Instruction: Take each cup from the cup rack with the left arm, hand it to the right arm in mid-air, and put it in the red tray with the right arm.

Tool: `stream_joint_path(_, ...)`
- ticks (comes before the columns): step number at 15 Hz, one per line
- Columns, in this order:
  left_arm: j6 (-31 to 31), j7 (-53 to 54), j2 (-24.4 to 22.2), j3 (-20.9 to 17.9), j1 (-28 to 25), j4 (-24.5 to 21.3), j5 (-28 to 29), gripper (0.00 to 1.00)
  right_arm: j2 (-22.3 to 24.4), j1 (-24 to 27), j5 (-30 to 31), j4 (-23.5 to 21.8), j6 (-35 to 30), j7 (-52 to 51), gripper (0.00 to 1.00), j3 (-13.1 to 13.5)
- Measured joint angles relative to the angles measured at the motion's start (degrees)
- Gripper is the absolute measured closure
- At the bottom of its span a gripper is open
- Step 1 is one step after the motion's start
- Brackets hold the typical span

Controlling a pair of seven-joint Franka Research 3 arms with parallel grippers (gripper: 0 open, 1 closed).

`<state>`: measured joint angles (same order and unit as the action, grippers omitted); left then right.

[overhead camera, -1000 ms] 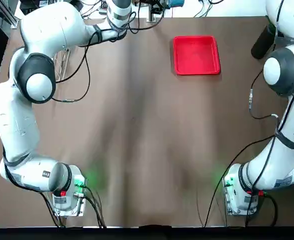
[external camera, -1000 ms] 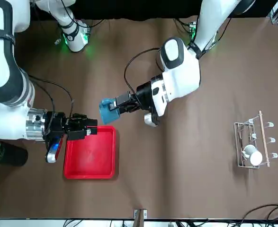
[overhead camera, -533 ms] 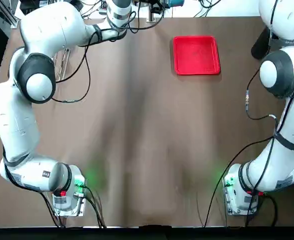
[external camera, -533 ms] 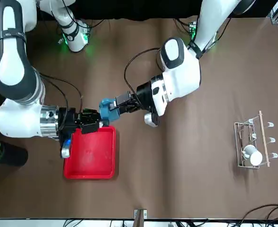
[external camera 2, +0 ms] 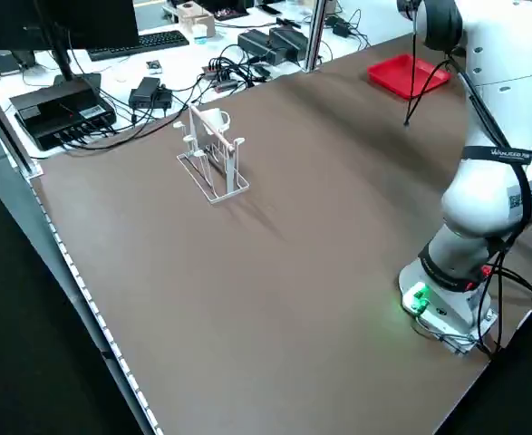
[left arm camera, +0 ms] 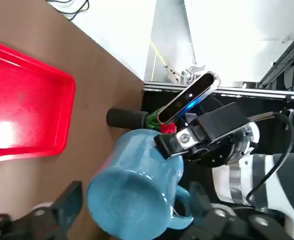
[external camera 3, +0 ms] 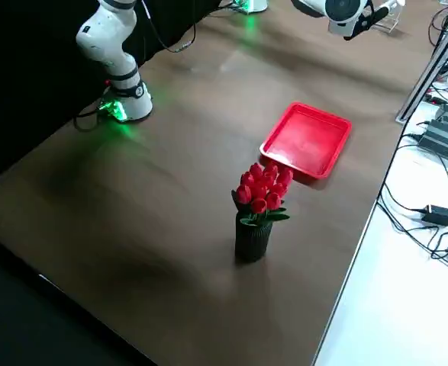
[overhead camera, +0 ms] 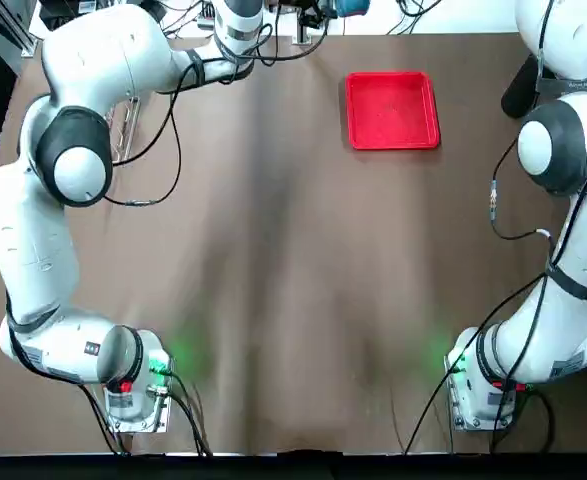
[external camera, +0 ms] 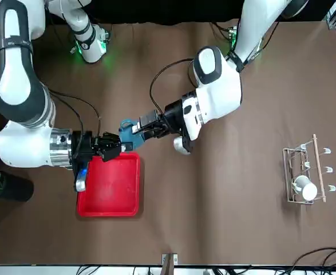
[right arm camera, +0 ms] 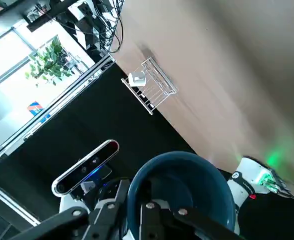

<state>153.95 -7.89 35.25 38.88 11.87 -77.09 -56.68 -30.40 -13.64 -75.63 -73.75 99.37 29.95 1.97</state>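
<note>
The blue mug (left arm camera: 131,190) is held in mid-air over the far side of the table, well above the level of the red tray (overhead camera: 393,110). Its rim is pinched by the right gripper (external camera: 125,147), whose fingers are closed on the wall, one inside the mouth and one outside. The left gripper (external camera: 150,122) is placed at the mug's left, base end; its fingers are spread wide on either side of the mug, and nothing appears to be gripped by them.

The handover is judged to be all but made, with withdrawal of the left gripper called for next. The mug's handle (left arm camera: 183,207) lies just beside one left finger, so it could be snagged if the retreat were made sideways instead of straight back. With only one part of the rim pinched, the mug could then be twisted or pulled loose. If the right arm were moved first, the left fingers could be struck.

On the way down, the mug could be tipped over if its base were not brought level with the tray. The vase of red tulips (external camera 3: 252,238), to the tray's right, could be knocked by a wide swing. The white mug (external camera: 305,188) is left on the wire cup rack (external camera 2: 213,163), far left.
</note>
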Motion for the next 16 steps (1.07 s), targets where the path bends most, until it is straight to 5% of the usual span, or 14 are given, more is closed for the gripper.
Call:
stream_joint_path(6, 0.95, -0.24, -0.08, -0.04, -1.36, 0.67, 0.00, 0.00, -0.23, 0.64, 2.13, -0.09, -0.09, 0.00, 0.88, 0.68)
stream_joint_path(14, -0.64, -0.25, -3.77, -0.04, -11.33, -8.00, 7.87, 0.00, -1.87, 7.37, 22.37, -0.45, -0.33, 2.54, 0.88, 1.15)
stream_joint_path(16, -9.39, -0.25, -5.31, -0.07, -14.89, -10.26, 11.36, 0.00, -4.22, 8.24, 31.34, -0.55, 0.76, 8.99, 0.88, 1.15)
